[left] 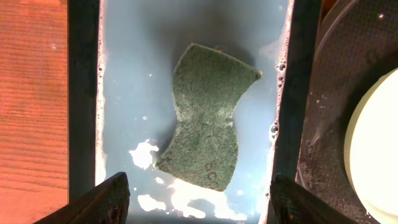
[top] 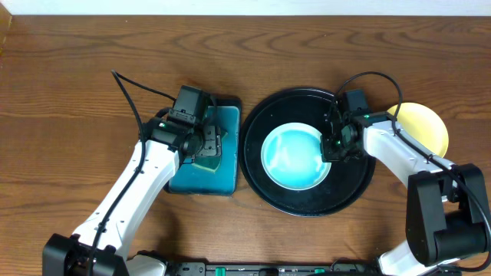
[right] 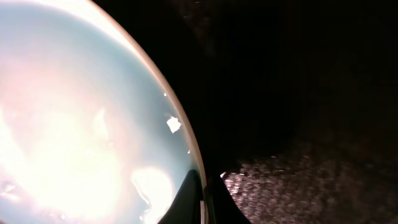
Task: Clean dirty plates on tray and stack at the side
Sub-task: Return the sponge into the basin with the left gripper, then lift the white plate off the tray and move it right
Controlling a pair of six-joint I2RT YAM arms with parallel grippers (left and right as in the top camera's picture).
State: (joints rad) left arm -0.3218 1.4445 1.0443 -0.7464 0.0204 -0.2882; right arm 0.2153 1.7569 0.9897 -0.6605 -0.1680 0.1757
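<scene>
Left gripper (left: 199,182): hovers over the rectangular tray (left: 84,93), which is black with a teal inside. Its jaws are spread wide with nothing between them. Directly below, a green sponge (left: 205,130) lies flat in shallow soapy water, pinched at its waist, with white suds (left: 144,154) beside it.

Right gripper (top: 335,144): sits at the right-hand rim of the mint plate (top: 291,157). The wrist view shows its jaws closed tight on that rim, one tip above the edge and one below.

The mint plate rests inside the round black tray (top: 307,203), roughly centred. Its surface is wet and glossy, and I see no smear on it.

The yellow plate (top: 426,123) lies on the wooden table (top: 77,77) just right of the round tray, partly hidden by the right arm.

The two trays sit side by side, nearly touching.
</scene>
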